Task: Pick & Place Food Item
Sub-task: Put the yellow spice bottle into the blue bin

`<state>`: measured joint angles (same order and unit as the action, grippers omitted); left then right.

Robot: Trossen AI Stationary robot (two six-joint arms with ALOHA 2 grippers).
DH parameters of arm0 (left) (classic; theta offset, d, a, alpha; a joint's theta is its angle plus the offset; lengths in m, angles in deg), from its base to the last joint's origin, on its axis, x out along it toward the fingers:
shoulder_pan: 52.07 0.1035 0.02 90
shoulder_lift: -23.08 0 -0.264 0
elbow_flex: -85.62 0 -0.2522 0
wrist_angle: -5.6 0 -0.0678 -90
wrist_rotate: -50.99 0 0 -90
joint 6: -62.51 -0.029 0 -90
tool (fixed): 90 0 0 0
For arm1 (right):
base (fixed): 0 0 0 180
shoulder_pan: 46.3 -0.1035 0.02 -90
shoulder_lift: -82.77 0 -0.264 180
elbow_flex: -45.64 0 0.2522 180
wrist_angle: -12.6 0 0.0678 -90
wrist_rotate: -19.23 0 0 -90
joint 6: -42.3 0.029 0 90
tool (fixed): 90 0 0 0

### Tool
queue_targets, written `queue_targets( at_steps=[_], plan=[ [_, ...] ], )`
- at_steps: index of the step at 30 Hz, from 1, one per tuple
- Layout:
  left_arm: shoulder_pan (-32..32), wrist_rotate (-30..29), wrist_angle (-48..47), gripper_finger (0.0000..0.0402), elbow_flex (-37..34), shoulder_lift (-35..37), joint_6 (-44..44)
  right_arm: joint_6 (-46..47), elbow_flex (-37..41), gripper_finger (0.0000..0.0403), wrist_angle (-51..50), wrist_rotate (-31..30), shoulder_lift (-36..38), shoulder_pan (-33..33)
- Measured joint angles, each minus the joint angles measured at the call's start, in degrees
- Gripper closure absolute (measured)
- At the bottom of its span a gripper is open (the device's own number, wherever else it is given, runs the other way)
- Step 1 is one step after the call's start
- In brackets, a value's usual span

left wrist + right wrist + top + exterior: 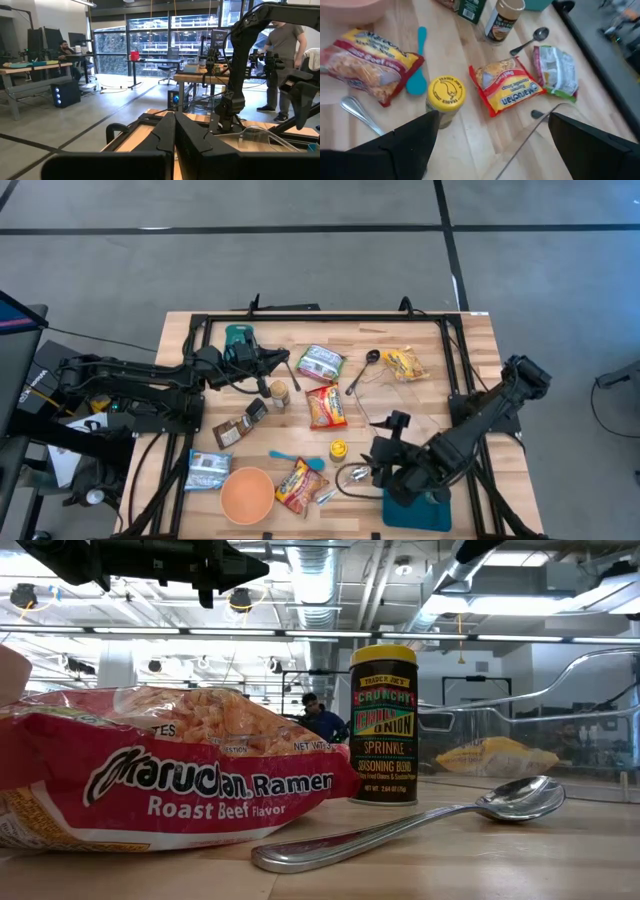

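You had three ramen packs [326, 407] mid-table, one yellow-lidded jar [445, 94] just before your spread right gripper [490, 130], and your left gripper [174, 135] pressed together, raised.

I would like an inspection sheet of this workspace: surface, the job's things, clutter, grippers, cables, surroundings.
Surface: wooden table, framed by black rails.
Job's things: three ramen packets, green packet, blue-white packet, yellow-lidded jar, seasoning jar.
Clutter: orange bowl, blue spoon, metal spoon, teal container.
Grippers: left gripper shut, raised over the table's left part; right gripper open, above the yellow-lidded jar, holding nothing.
Cables: a black loop beside the right gripper.
Surroundings: people and desks beyond the table.
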<state>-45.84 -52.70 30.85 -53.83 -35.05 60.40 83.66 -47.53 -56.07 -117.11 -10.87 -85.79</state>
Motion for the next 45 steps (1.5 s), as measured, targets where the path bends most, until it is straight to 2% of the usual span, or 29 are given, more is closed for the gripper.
queue_targets(
  at_steps=[10,21,31,37,45],
  plan=[
    [-0.01,0.01,0.01,0.0402,0.00,0.00,0.00,-5.10,-4.93,0.0078,0.73,12.10,0.00,6.52],
    [0.00,0.01,0.01,0.0402,0.00,0.00,0.00,-9.99,-5.52,0.0085,4.97,23.74,0.00,12.68],
    [-0.01,0.01,0.01,0.0402,0.00,0.00,0.00,-10.86,-5.52,0.0085,5.11,24.47,-0.25,14.96],
    [0.00,0.00,-0.01,0.0402,0.00,0.00,0.00,-13.49,-3.60,0.0085,10.77,26.08,-0.41,14.90],
    [-0.01,0.01,0.01,0.0402,0.00,0.00,0.00,-13.55,-2.81,0.0085,11.70,26.64,-0.59,14.68]
  ],
)
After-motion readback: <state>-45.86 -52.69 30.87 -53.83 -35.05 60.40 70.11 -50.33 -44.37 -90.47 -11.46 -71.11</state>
